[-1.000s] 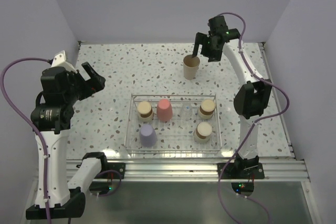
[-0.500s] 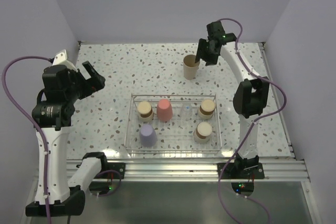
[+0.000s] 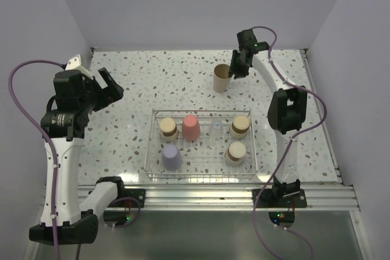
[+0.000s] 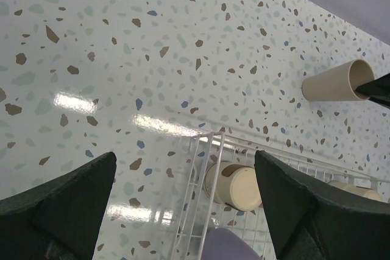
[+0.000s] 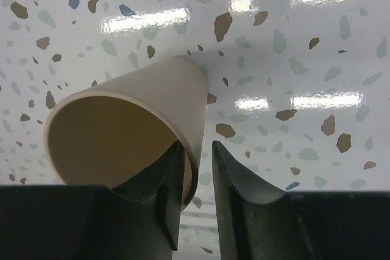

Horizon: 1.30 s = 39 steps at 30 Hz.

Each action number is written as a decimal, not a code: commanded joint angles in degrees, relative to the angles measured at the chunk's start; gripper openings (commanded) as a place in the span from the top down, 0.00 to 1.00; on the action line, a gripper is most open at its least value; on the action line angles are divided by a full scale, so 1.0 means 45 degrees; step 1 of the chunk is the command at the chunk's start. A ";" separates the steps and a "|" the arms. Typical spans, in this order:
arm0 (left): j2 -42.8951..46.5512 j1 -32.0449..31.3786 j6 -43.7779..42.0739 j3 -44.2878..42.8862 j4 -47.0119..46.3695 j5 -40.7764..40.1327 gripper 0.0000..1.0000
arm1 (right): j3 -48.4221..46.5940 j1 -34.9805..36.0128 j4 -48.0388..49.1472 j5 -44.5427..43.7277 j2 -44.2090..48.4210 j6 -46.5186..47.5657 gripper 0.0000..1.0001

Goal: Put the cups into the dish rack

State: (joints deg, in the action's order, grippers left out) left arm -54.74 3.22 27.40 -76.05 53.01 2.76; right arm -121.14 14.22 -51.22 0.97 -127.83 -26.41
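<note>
The beige cup (image 3: 222, 78) stands upright on the table behind the dish rack (image 3: 152, 144); in the right wrist view the beige cup (image 5: 134, 126) fills the left half. My right gripper (image 3: 230, 69) straddles its rim, one finger inside against the wall and one outside with a thin gap left; right gripper (image 5: 198, 147). In the rack, upside down, sit three cream cups (image 3: 167, 127) (image 3: 241, 124) (image 3: 236, 150), a red-pink cup (image 3: 191, 127), a lavender cup (image 3: 171, 156) and a clear cup (image 3: 216, 128). My left gripper (image 3: 109, 87) hovers open and empty, left of the rack.
The left wrist view looks down on the rack's corner (image 4: 201, 175), a cream cup (image 4: 234, 186), the lavender cup (image 4: 231, 245) and the beige cup (image 4: 335, 81). Walls close the table at the back and both sides. The rail with the arm bases (image 3: 201, 196) runs along the front.
My right gripper has dropped to the beige cup's rim and its jaws have narrowed from wide open to a thin gap around the wall. The left arm has shifted slightly.
</note>
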 commanded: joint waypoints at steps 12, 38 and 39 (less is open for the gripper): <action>-0.0374 -0.0072 0.0005 -0.0483 -0.0980 0.0283 0.02 | -0.1068 -0.0034 -0.0004 -0.0060 0.0690 -0.0263 1.00; 0.1265 -0.0208 1.0841 0.6996 -1.8047 1.1085 0.05 | 1.0532 0.0569 1.3647 1.1034 1.0396 -1.0476 1.00; 0.1285 -0.0344 1.0923 0.7037 -1.8282 1.1085 0.05 | 1.0746 0.0745 1.3764 1.0957 1.0573 -1.0768 1.00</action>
State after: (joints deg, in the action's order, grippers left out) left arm -50.81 2.72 65.58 -45.36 -9.39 47.29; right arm -74.00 15.46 -0.14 46.30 -85.12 -66.11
